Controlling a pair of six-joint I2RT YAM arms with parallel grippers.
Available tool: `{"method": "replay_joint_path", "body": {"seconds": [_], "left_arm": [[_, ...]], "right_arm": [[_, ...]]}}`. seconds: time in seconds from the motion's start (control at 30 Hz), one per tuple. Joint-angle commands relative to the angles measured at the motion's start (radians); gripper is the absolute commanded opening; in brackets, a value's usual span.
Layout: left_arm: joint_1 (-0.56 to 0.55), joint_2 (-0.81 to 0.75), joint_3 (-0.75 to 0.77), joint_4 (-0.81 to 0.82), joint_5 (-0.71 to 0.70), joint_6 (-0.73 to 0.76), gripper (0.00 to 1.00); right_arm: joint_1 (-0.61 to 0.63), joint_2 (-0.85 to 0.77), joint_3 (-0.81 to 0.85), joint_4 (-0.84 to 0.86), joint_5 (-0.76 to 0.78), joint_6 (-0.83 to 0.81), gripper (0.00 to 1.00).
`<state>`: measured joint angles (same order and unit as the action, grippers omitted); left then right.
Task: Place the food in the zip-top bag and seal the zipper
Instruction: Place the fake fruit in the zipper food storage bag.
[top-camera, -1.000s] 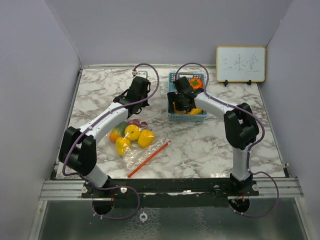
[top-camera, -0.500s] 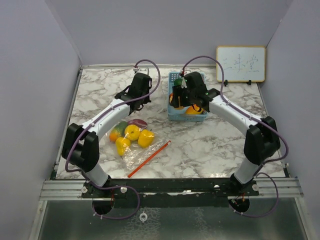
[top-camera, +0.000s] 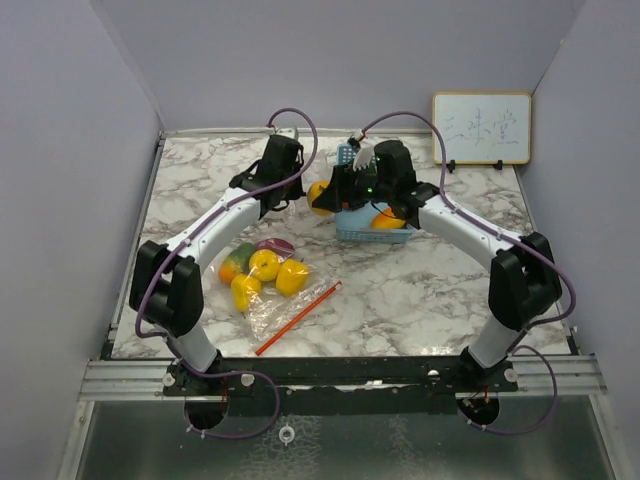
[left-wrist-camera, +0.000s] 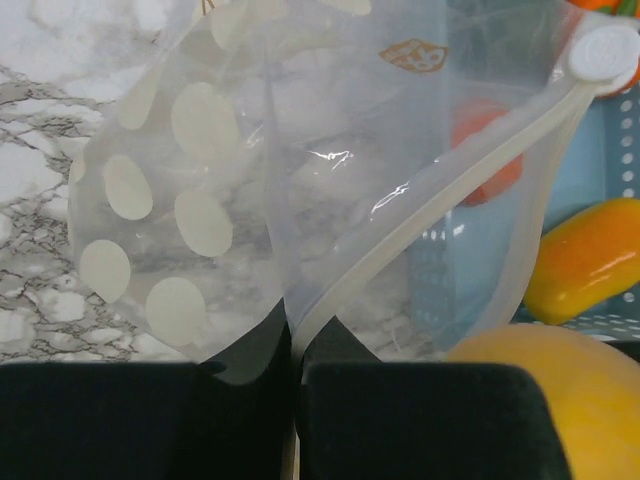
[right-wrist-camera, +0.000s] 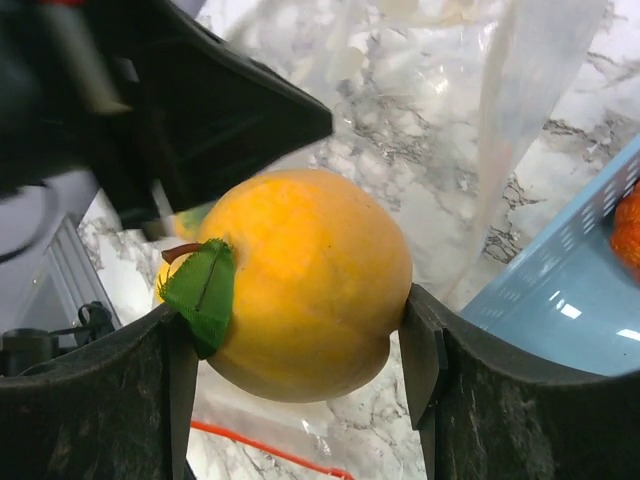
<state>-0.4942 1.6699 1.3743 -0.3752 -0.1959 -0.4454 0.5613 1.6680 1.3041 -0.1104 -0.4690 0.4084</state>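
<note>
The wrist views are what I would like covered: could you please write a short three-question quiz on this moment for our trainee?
1. True or false: the right fingers are empty.
2. What do the left fingers pinch? A. the blue basket B. the clear dotted bag C. the red strip
3. Fill in: the leaf on the orange fruit is ___.
Key: 1 false, they grip the orange fruit; 2 B; 3 green.
</note>
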Motion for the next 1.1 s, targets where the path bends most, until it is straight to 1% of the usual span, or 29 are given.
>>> {"method": "replay_joint_path", "body": {"seconds": [0.0, 0.1, 0.17, 0.3, 0.4, 0.43, 0.5, 0.53, 0.6, 0.63, 0.67, 0.8, 0.87, 0.97, 1.07], "left_arm": [[0.022, 0.002, 0.088, -0.042, 0.120, -0.086, 0.00], [0.050, 0.000, 0.094, -0.049, 0.204, -0.147, 0.00], [0.075, -0.009, 0.071, -0.029, 0.279, -0.195, 0.00], [0.105, -0.026, 0.010, 0.038, 0.405, -0.274, 0.00], [0.108, -0.027, -0.014, 0.058, 0.447, -0.299, 0.00], [0.109, -0.030, -0.015, 0.069, 0.462, -0.315, 0.00], [0.114, -0.036, -0.058, 0.096, 0.492, -0.354, 0.00], [0.118, -0.039, -0.064, 0.108, 0.501, -0.365, 0.00], [0.123, -0.038, -0.061, 0.114, 0.503, -0.374, 0.00], [0.129, -0.036, -0.054, 0.115, 0.502, -0.374, 0.00], [0.132, -0.032, -0.046, 0.112, 0.500, -0.372, 0.00], [0.149, -0.011, -0.025, 0.106, 0.496, -0.369, 0.00], [0.155, -0.002, 0.001, 0.103, 0.498, -0.367, 0.00], [0.161, 0.006, 0.022, 0.098, 0.497, -0.362, 0.00], [0.166, 0.004, 0.031, 0.094, 0.498, -0.362, 0.00]], "right_arm": [[-0.003, 0.071, 0.053, 0.021, 0.007, 0.042, 0.25], [-0.003, 0.082, 0.066, 0.002, 0.094, 0.050, 0.25], [-0.003, 0.093, 0.090, -0.012, 0.128, 0.040, 0.27], [-0.003, 0.117, 0.149, -0.044, 0.191, 0.044, 0.34], [-0.003, 0.135, 0.197, -0.079, 0.256, 0.064, 0.42], [-0.003, 0.148, 0.221, -0.107, 0.276, 0.061, 0.47], [-0.003, 0.169, 0.263, -0.154, 0.294, 0.041, 0.60], [-0.003, 0.174, 0.275, -0.171, 0.298, 0.028, 0.70], [-0.003, 0.164, 0.272, -0.176, 0.304, 0.002, 0.86], [-0.003, 0.151, 0.266, -0.173, 0.306, -0.008, 0.97], [-0.003, 0.140, 0.261, -0.173, 0.309, -0.019, 1.00], [-0.003, 0.078, 0.252, -0.200, 0.333, -0.066, 1.00], [-0.003, 0.027, 0.221, -0.192, 0.373, -0.068, 1.00], [-0.006, -0.033, 0.175, -0.194, 0.478, -0.061, 1.00], [-0.041, -0.024, 0.170, -0.250, 0.553, -0.031, 1.00]]}}
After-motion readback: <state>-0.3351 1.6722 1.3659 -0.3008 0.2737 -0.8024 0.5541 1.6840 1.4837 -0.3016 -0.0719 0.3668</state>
